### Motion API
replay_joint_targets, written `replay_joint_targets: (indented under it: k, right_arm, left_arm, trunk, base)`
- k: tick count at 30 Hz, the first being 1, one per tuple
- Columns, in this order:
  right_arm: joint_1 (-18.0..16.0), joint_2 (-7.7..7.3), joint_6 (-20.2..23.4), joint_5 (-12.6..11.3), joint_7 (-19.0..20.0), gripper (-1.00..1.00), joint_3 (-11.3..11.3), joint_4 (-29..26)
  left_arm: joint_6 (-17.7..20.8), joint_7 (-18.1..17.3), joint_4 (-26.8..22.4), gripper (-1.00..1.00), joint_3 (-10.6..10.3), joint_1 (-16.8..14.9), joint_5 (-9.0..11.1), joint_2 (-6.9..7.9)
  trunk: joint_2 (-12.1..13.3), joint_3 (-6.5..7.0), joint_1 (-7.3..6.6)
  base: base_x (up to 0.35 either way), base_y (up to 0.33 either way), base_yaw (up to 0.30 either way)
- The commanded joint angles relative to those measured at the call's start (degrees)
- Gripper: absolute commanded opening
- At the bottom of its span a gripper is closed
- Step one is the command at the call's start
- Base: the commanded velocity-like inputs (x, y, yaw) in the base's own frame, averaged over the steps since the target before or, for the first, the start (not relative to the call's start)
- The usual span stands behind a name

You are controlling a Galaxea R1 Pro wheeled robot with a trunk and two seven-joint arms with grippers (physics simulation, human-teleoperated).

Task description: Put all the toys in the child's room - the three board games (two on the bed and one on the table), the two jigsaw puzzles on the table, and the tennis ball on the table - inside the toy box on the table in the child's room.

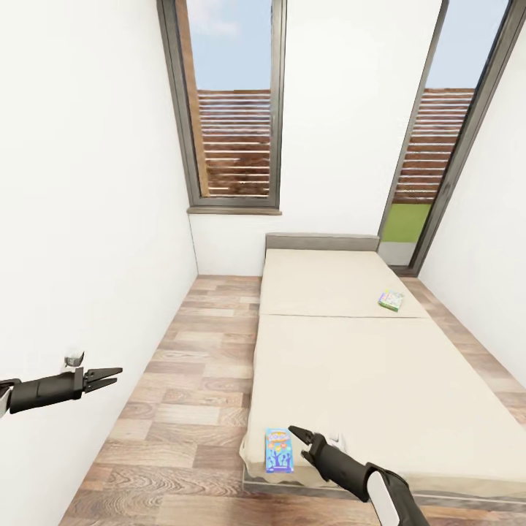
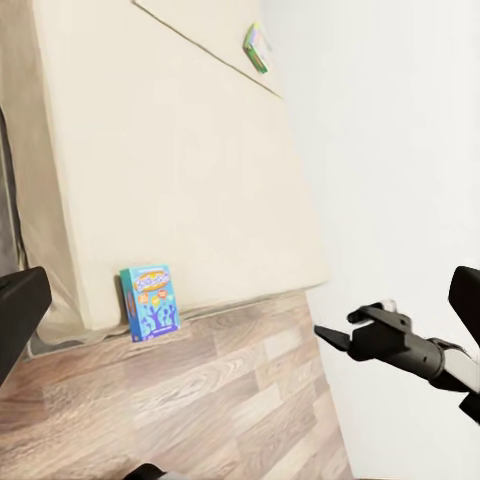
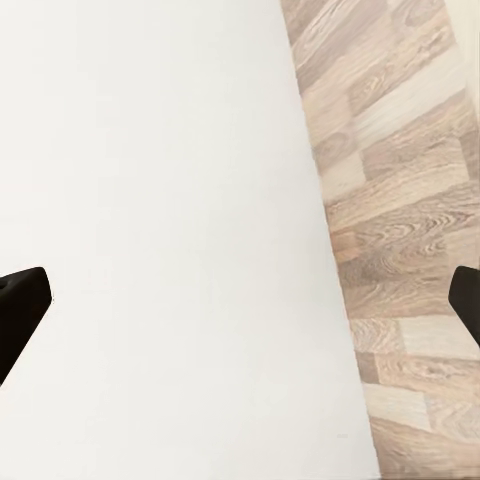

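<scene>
A blue board game [image 1: 278,450] with purple figures lies flat on the near left corner of the bed [image 1: 365,365]. My right gripper [image 1: 298,438] hovers open in the air short of the bed and not touching the game. A pale green board game [image 1: 391,300] lies far back on the bed's right side. My left gripper [image 1: 115,377] is open over the floor by the left wall. The left wrist view takes in the blue game [image 2: 150,302], the green game [image 2: 258,46] and the bed [image 2: 170,150]. The table, toy box, jigsaw puzzles and tennis ball are out of view.
A strip of wood-plank floor [image 1: 190,380] runs between the white left wall [image 1: 80,219] and the bed. A tall window [image 1: 234,109] is set in the far wall and a glass door [image 1: 431,183] at the back right. The right wrist view looks at wall [image 3: 150,200] and floor [image 3: 410,250].
</scene>
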Motion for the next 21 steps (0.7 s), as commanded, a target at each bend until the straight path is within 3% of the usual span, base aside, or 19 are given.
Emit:
replay_joint_targets:
  k: [1,7,16,21]
  right_arm:
    - [-0.09,0.06,0.37,-0.93,0.11,1.00,-0.66,0.77]
    - [-0.12,0.01,0.37,-3.85,-0.52,1.00,-1.15,2.16]
    - [-0.13,-0.38,0.56,-6.64,-2.66,1.00,-1.46,5.07]
    - [-0.13,-0.46,0.43,-9.41,-3.20,1.00,-1.47,6.55]
  left_arm:
    - [0.60,-0.20,0.01,1.00,-0.05,-0.07,0.11,0.01]
    - [0.62,-0.18,0.01,1.00,-0.04,-0.07,0.12,0.00]
    - [1.23,-0.06,0.01,1.00,-0.19,-0.05,0.09,-0.12]
    - [1.42,-0.10,0.01,1.00,-0.21,-0.07,0.09,-0.23]
  trunk:
    - [-0.13,-0.13,0.04]
    - [-0.13,-0.13,0.04]
    - [-3.74,-1.74,2.01]
    - [-5.74,-2.64,3.11]
  base:
    - [0.002,0.001,0.000]
    - [0.000,0.000,0.000]
    - [0.000,0.000,0.000]
    - [0.000,0.000,0.000]
